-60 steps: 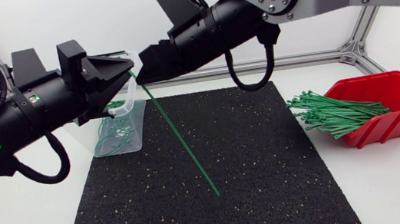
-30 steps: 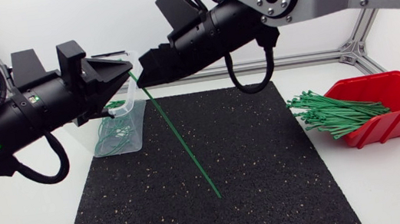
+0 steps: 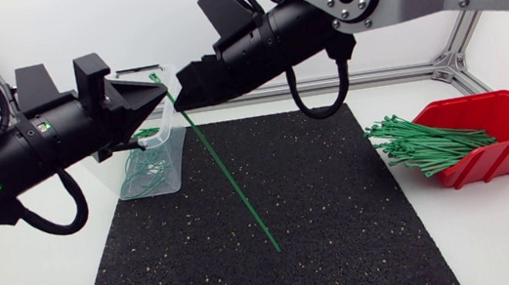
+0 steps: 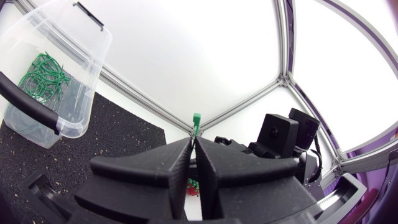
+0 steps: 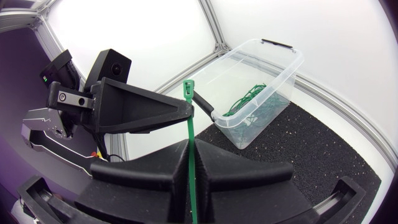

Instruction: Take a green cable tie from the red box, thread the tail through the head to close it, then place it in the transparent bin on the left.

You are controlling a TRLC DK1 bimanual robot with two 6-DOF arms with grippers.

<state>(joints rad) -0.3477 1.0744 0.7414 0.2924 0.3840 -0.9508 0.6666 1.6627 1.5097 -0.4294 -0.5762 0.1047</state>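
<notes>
A green cable tie (image 3: 230, 180) hangs slanted over the black mat, tail tip low near the mat's middle. Its top end is between both grippers, which meet tip to tip above the mat's far left. My right gripper (image 3: 179, 91) is shut on the strap just below the head. In the right wrist view the strap (image 5: 189, 118) runs up between the fingers of that gripper (image 5: 189, 144). My left gripper (image 3: 160, 84) is shut on the same tie; the head (image 4: 196, 121) pokes out past the fingertips of the left gripper (image 4: 194, 144).
The transparent bin (image 3: 173, 134) stands at the mat's far left corner under the left gripper, with several closed green ties (image 3: 143, 170) inside. The red box (image 3: 503, 120) lies tipped at the right, a bundle of green ties (image 3: 423, 146) spilling toward the mat (image 3: 345, 229).
The left gripper's fingers have come together on the top of the tie. The right gripper and the tie have hardly moved.
</notes>
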